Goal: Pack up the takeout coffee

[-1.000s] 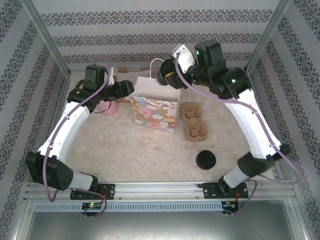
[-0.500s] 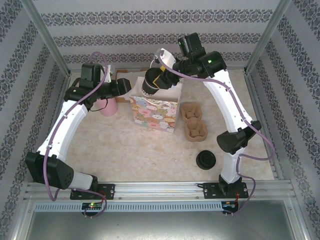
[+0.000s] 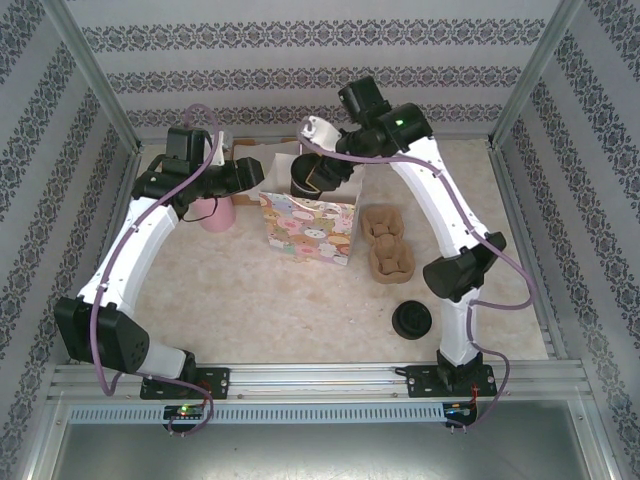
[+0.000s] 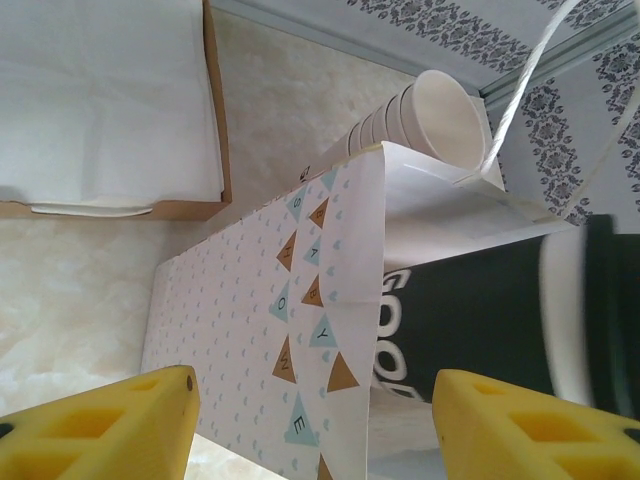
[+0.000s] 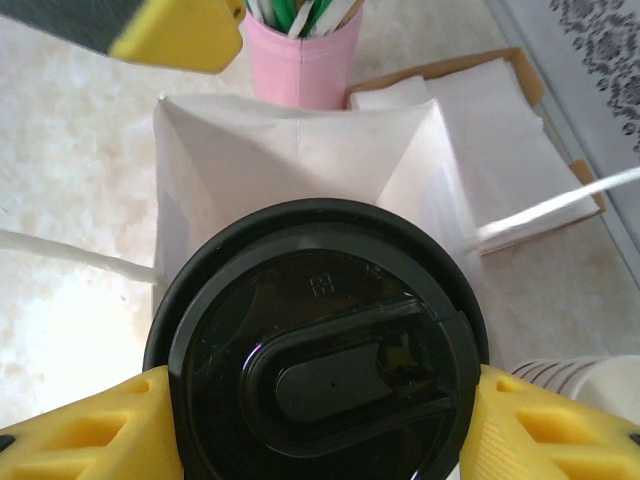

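The takeout coffee (image 5: 320, 340), a cup with a round black lid and a dark sleeve (image 4: 470, 320), hangs in the mouth of the open patterned paper bag (image 3: 305, 230). My right gripper (image 5: 318, 430) is shut on it, one yellow finger on each side just under the lid. In the top view the cup (image 3: 305, 172) sits in the bag's mouth, its base behind the front rim. My left gripper (image 4: 315, 430) is open at the bag's left end. Its yellow fingers straddle the bag's side wall (image 4: 270, 300) without pressing it.
A pink cup of straws (image 3: 215, 213) stands left of the bag, and a box of white napkins (image 4: 100, 100) lies behind it. Stacked lidless cups (image 4: 420, 110) lie behind the bag. A brown cup carrier (image 3: 388, 245) and a loose black lid (image 3: 412, 320) sit to the right.
My right arm has swung left and down, carrying the cup from above the bag's right back corner to its open mouth. The left arm has hardly moved.
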Controlling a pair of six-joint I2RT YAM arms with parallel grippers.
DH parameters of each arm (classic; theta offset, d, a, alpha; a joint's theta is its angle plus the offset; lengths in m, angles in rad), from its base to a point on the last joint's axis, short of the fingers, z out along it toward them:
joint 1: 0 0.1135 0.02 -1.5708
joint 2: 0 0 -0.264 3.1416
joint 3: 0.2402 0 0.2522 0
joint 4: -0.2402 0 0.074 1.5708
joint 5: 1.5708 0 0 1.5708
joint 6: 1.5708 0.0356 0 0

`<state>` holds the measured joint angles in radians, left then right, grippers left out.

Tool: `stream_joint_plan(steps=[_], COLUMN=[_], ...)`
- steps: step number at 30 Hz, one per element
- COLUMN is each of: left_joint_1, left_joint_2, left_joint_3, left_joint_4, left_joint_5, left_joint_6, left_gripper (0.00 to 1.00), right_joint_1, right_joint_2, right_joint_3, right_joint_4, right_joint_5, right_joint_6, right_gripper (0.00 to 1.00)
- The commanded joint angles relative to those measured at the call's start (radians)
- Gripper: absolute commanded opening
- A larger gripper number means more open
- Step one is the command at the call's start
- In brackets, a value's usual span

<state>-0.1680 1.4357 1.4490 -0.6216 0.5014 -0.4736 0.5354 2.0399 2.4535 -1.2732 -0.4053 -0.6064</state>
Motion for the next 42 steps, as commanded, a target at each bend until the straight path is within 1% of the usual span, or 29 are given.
stream_joint_plan(steps=[1, 4, 14, 15, 19, 24, 33, 39, 42], left_joint_1=[0.012, 0.012, 0.012, 0.012, 0.012, 0.012, 0.010, 0.010, 0.011], left_joint_2=[0.003, 0.002, 0.000, 0.000, -0.004, -0.003, -0.002, -0.001, 0.007], left_joint_3=[0.009, 0.008, 0.000, -0.001, -0.007, -0.019, -0.041, -0.058, -0.055], left_joint_4=[-0.033, -0.045, -0.071, -0.072, -0.075, -0.069, -0.046, -0.028, -0.038], left_joint_5=[0.018, 0.016, -0.001, 0.000, 0.000, 0.018, 0.050, 0.061, 0.061], left_joint_6=[0.030, 0.039, 0.063, 0.069, 0.073, 0.069, 0.059, 0.058, 0.058], left_gripper=[0.64, 0.64, 0.63, 0.63, 0.63, 0.63, 0.63, 0.62, 0.62], right_joint_1=[0.022, 0.035, 0.049, 0.048, 0.046, 0.034, -0.007, -0.020, -0.023], right_joint_2=[0.038, 0.062, 0.118, 0.125, 0.140, 0.113, 0.098, 0.094, 0.091], right_joint_3=[0.039, 0.045, 0.051, 0.056, 0.091, 0.111, 0.117, 0.133, 0.140], right_joint_4=[-0.039, -0.040, -0.047, -0.048, -0.049, -0.024, -0.020, -0.018, -0.012], right_joint_5=[0.050, 0.071, 0.070, 0.071, 0.046, -0.021, 0.004, -0.003, -0.026], right_joint_6=[-0.057, -0.083, -0.128, -0.129, -0.116, -0.095, -0.076, -0.076, -0.087], right_gripper=[0.56, 0.56, 0.56, 0.55, 0.54, 0.55, 0.55, 0.54, 0.54])
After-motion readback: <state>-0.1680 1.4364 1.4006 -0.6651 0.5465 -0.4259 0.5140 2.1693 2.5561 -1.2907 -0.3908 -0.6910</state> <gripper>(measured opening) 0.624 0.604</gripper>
